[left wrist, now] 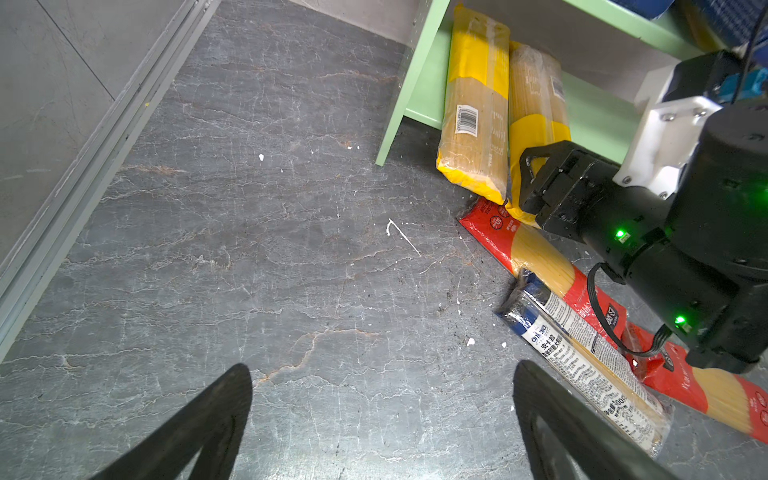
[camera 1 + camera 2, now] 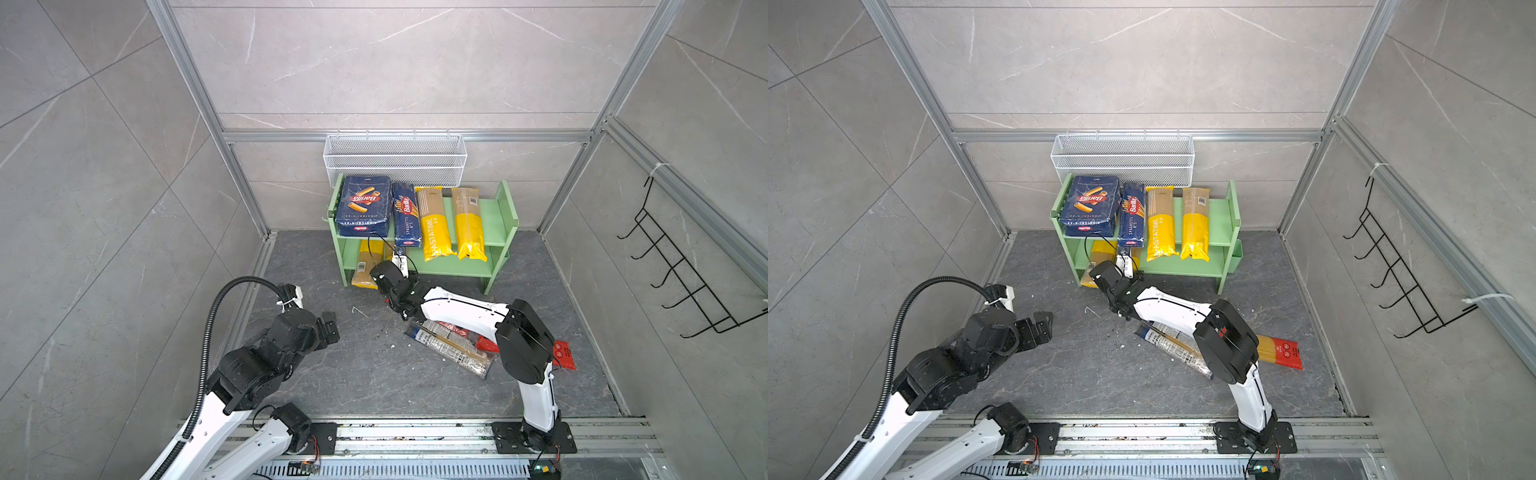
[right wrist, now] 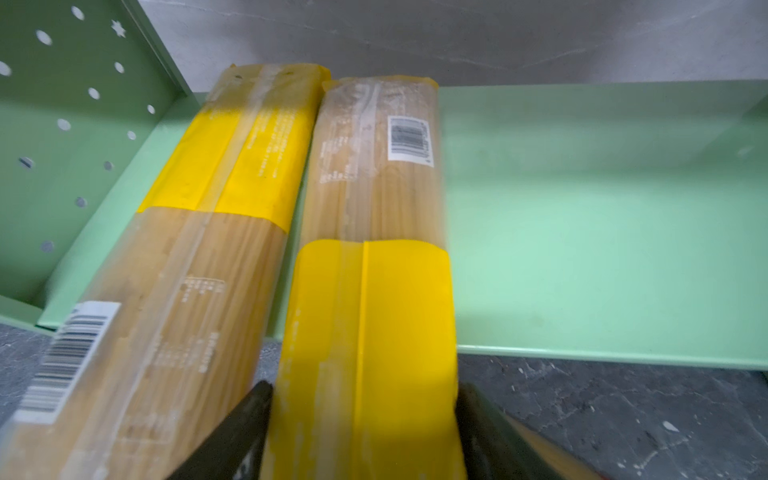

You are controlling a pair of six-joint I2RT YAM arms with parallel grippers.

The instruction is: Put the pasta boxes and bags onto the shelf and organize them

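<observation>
Two fingers [image 3: 237,432] of right pincer [image 3: 363,388] flank yellow bag [image 3: 374,291]; left pincer [image 1: 382,368] gapes.

On the pale green two-tier metal shelf [image 2: 508,210], the lower tier is bare right of two yellow-and-clear spaghetti packets [image 3: 365,291] jutting past its front edge. The dark grey stone floor [image 2: 365,365] lies open leftward; a red-ended packet [image 2: 563,353] and a black-and-white printed packet [image 2: 453,349] clutter its right.
</observation>
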